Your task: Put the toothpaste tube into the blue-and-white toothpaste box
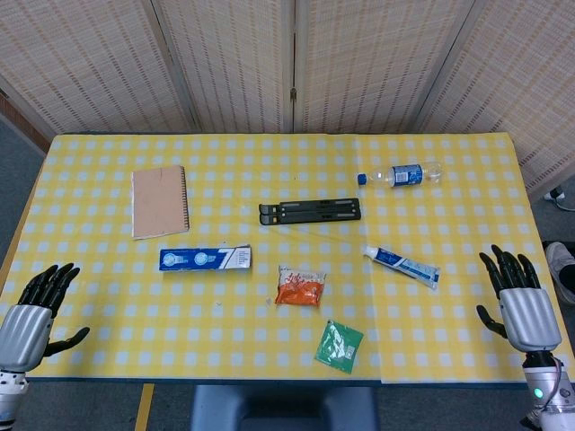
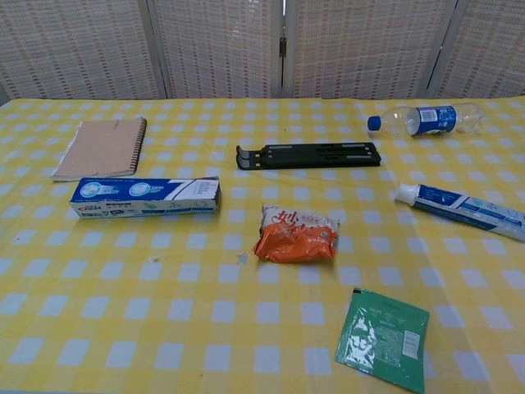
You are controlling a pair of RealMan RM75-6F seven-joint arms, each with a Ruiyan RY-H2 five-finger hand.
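Nothing has been grasped yet, so the task appears to stand at its very start. The left robot hand waits at the desk's near left corner and the right robot hand at its near right corner, both empty with fingers spread.

The toothpaste tube lies flat toward the right edge of the desk, cap pointing left. The blue-and-white toothpaste box lies left of centre, well apart from it.

The likely next move is a reach by the right robot hand for the tube, while the left steadies the box, whose end must be open.

The print on the box, the tube and the green sachet are too small to read.
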